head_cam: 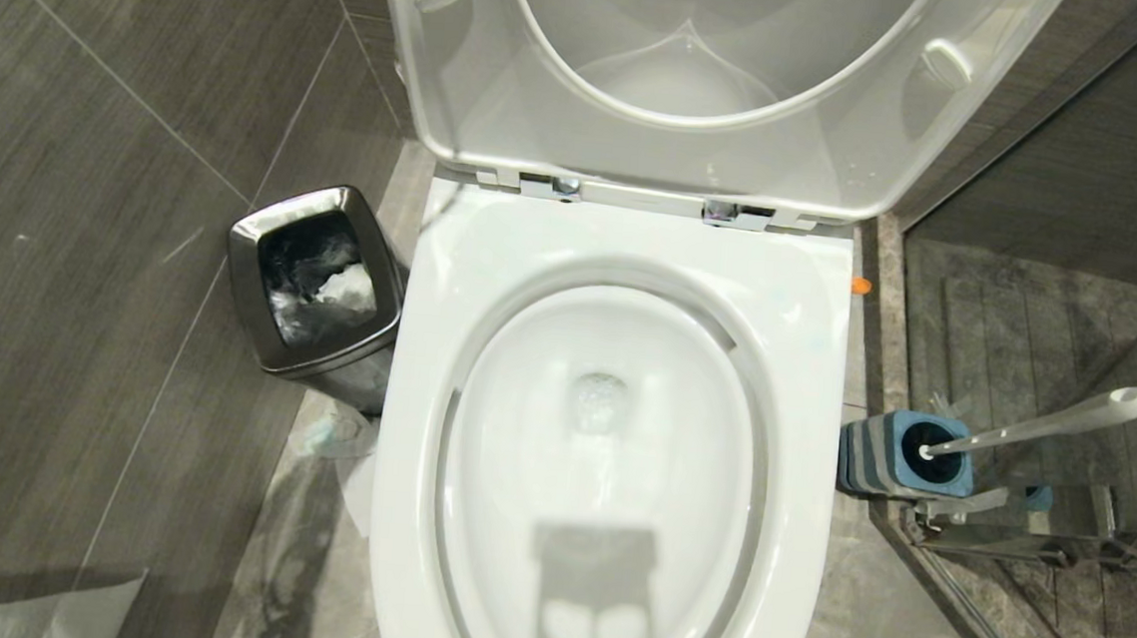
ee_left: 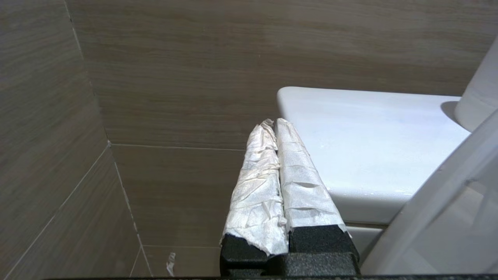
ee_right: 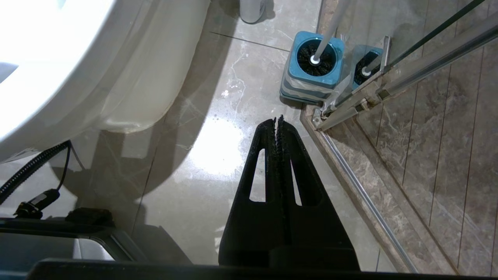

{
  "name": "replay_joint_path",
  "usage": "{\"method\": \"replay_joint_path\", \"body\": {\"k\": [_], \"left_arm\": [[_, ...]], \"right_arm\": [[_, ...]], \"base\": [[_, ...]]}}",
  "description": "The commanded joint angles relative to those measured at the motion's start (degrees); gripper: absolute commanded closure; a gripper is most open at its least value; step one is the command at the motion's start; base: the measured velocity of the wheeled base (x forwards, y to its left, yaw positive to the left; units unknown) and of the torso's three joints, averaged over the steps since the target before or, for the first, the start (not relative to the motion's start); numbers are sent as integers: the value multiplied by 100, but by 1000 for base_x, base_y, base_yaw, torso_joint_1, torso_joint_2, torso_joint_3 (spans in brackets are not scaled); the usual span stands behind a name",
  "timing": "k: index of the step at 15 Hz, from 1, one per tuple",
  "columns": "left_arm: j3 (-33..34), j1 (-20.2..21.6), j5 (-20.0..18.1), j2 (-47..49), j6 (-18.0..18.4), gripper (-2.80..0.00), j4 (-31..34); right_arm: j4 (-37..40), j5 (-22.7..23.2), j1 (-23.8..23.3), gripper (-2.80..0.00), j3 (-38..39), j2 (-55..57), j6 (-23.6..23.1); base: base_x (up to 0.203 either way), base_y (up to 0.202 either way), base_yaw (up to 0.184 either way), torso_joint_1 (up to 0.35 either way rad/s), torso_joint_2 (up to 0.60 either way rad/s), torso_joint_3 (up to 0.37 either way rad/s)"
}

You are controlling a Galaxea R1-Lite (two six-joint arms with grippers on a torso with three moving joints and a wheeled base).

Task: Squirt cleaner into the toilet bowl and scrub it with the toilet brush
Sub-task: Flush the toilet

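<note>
1 glossy white ceramic toilet bowl [head_cam: 611, 432], oval, stands with seat and lid raised. Just beside it on the floor, 1 slim whitish toilet brush [head_cam: 1046, 425] leans in its square blue-topped, grey-striped holder [head_cam: 904, 458]. 1 square steel waste bin [head_cam: 316, 281] sits opposite. The left gripper [ee_left: 272, 124], its 2 paper-wrapped jaws pressed together, is near the tank. The right gripper [ee_right: 278, 120], ridged black jaws shut and empty, hangs over marbled floor tiles.
</note>
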Motion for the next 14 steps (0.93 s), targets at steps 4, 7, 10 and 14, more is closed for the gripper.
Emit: {"method": "replay_joint_path", "body": {"k": [4, 7, 10, 14], "left_arm": [[460, -10, 7, -1223, -12, 0, 1626], [743, -4, 133, -1970, -148, 0, 3834], [797, 2, 325, -2376, -412, 0, 5720], [856, 51, 359, -2461, -831, 0, 6295]], "right_arm": [[0, 3, 2, 0, 3, 2, 0], [0, 3, 2, 0, 0, 2, 0], [0, 3, 2, 0, 9, 2, 0], [0, 3, 2, 0, 9, 2, 0]], "base": [[0, 0, 0, 0, -10, -2], [0, 0, 0, 0, 0, 0], [0, 0, 0, 0, 0, 0], [0, 0, 0, 1, -7, 1]]}}
